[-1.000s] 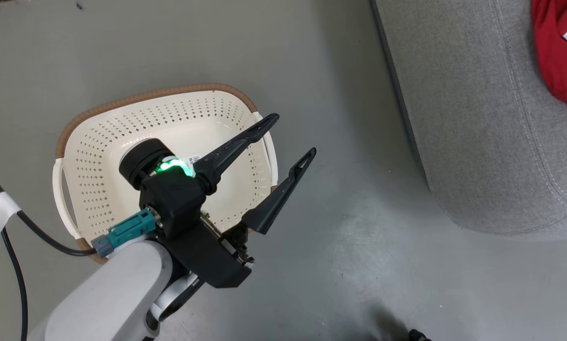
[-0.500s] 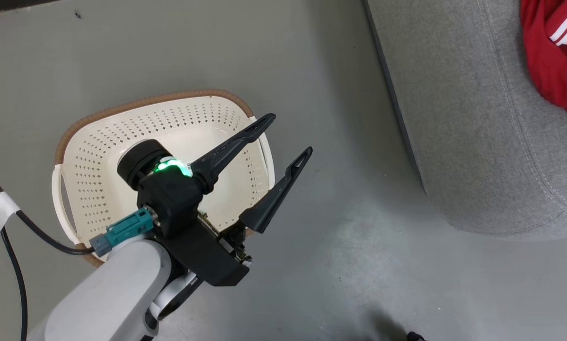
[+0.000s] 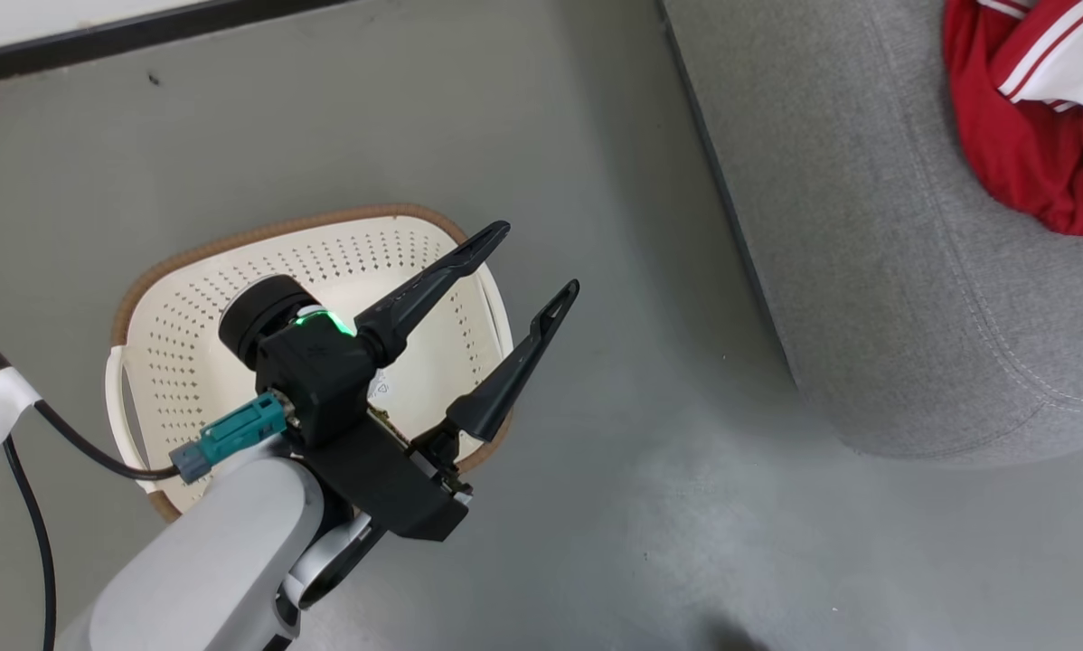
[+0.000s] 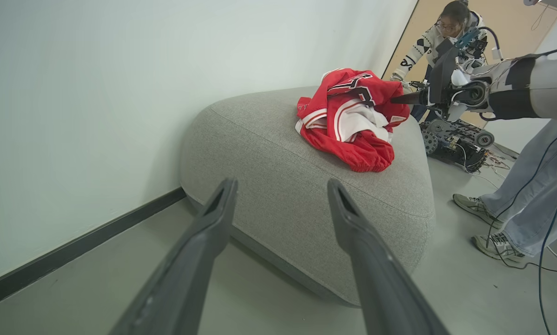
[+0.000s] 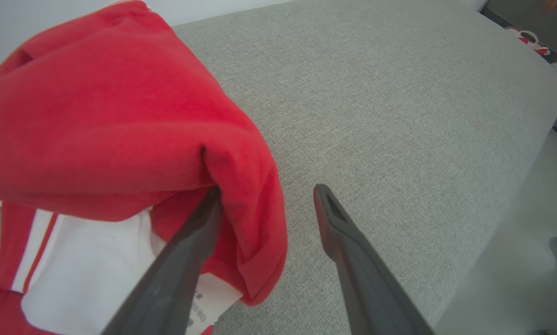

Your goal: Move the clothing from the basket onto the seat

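The right gripper [image 5: 267,190] stood with its jaws wide apart over the seat [image 5: 399,116], pinching nothing. In the right wrist view the clothing [image 5: 97,116] lay bunched from 9 to 11 o'clock of the fingertips, a red heap with a white panel and striped trim underneath. One fold of red fabric draped over the tip of the finger [image 5: 181,260] on the 9 o'clock side and touched it. The other finger [image 5: 353,265] hung over bare grey upholstery, apart from the cloth.

In the left wrist view the heap rested on top of the seat, toward its far side at 1 o'clock, and the right gripper's dark fingers met the heap from 3 o'clock.

The left gripper [image 3: 540,257] was spread open as well, held nothing, and was well apart from the clothing. In the head view the heap sat at 2 o'clock of it, on the seat. This gripper hung above the 3 o'clock rim of the basket [image 3: 166,362], which stood on the grey floor [image 3: 641,506] at 9 o'clock of the seat, with bare floor between the two. A black cable [image 3: 71,438] with a white tag lay at 9 o'clock of the basket.

In the left wrist view a person [image 4: 525,186] in jeans and pale shoes stood on the floor at 3 o'clock of the seat, and a pale wall [image 4: 97,93] rose at 10 o'clock.
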